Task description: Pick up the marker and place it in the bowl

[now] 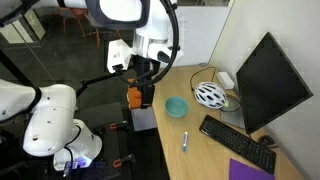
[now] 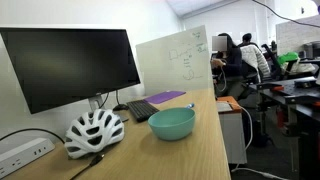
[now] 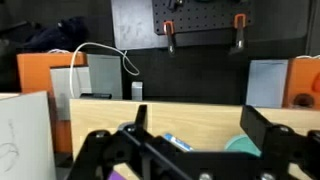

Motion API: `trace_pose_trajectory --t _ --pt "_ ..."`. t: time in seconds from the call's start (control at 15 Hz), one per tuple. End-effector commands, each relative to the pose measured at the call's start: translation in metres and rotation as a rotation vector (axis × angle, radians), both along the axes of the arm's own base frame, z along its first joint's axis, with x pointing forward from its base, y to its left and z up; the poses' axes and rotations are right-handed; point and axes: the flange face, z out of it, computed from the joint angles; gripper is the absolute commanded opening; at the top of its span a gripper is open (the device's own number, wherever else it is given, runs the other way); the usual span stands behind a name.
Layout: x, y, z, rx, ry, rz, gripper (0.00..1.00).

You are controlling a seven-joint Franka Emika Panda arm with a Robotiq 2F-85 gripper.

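Note:
The blue-and-white marker lies on the wooden desk, near its front edge. In the wrist view the marker shows between the fingers, far below. The teal bowl stands empty on the desk between the marker and the white helmet; it also shows in an exterior view and at the wrist view's lower right. My gripper hangs in the air beyond the desk's edge, apart from both. Its jaws are open and empty. The marker is seen in the exterior view along the desk.
A white bicycle helmet lies beside the bowl. A black monitor, a keyboard and a purple notebook stand on the desk. A whiteboard stands at the desk's far end. An orange-and-grey box is under the gripper.

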Motion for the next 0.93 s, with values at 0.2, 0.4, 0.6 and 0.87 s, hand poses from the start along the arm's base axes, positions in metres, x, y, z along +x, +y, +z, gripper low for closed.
trace_pose_trajectory --t 0.2,0.4,0.6,0.87 --pt "0.000 0.000 0.001 0.000 0.001 0.000 1.00" --pt "0.005 -0.001 -0.001 -0.043 -0.054 -0.119 1.00" --pt "0.033 -0.008 -0.025 -0.037 -0.145 -0.257 1.00" --pt "0.070 -0.041 -0.077 -0.042 -0.217 -0.471 1.00"
